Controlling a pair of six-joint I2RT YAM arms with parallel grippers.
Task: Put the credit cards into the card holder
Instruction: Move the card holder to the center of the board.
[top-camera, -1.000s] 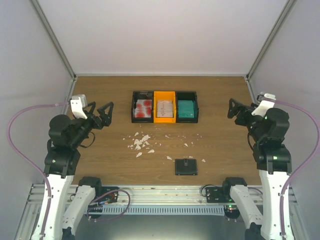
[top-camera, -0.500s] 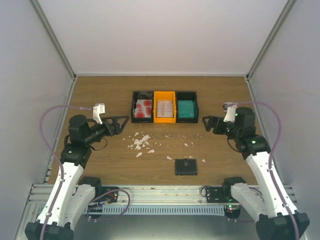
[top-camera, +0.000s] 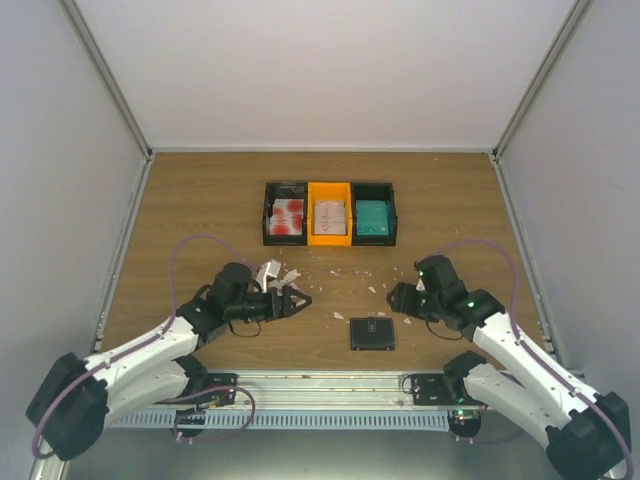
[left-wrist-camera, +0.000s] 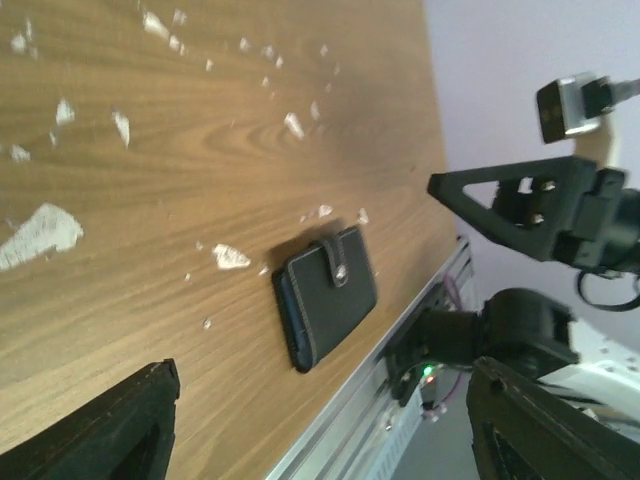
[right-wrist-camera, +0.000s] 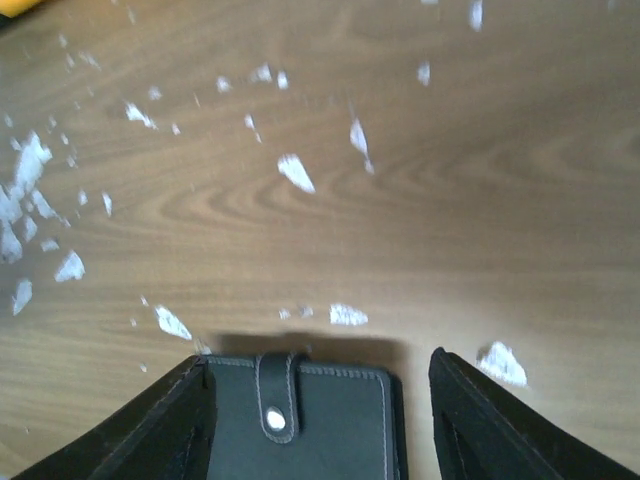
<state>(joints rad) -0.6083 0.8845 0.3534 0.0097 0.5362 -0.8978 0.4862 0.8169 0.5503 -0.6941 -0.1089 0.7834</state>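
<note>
Your left gripper (top-camera: 298, 299) sits low over the table (top-camera: 200, 200), jaws spread and empty. Your right gripper (top-camera: 396, 297) is likewise released, close by the closed card holder (top-camera: 372, 333), which lies flat near the front edge between both arms. Cards (top-camera: 373, 214) rest in three bins (top-camera: 330, 186) farther back. White scraps (top-camera: 280, 285) litter the middle.
</note>
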